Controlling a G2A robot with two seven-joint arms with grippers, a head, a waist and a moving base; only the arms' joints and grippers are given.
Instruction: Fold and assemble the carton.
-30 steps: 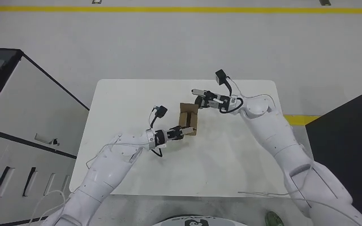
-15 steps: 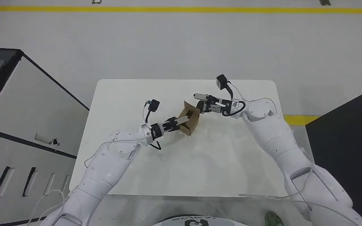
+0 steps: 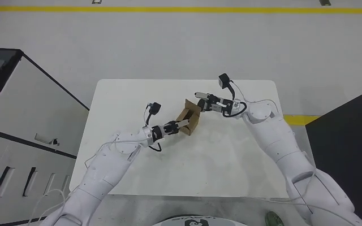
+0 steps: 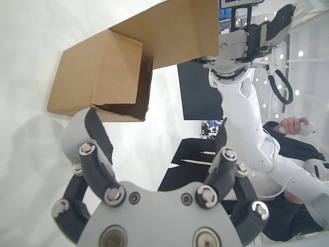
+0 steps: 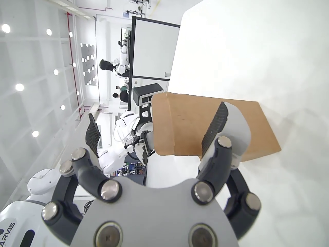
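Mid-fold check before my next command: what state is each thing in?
carton: resting on the table, one end open, a flap sticking out.
left gripper: jaws open, at the carton's open end.
right gripper: jaws open, nothing between them.

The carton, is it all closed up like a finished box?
No, the carton has an open end you can see into, and one flap sticks out unfolded.

Robotics lab, yellow floor line (image 3: 181,9), ceiling lights (image 5: 19,87)
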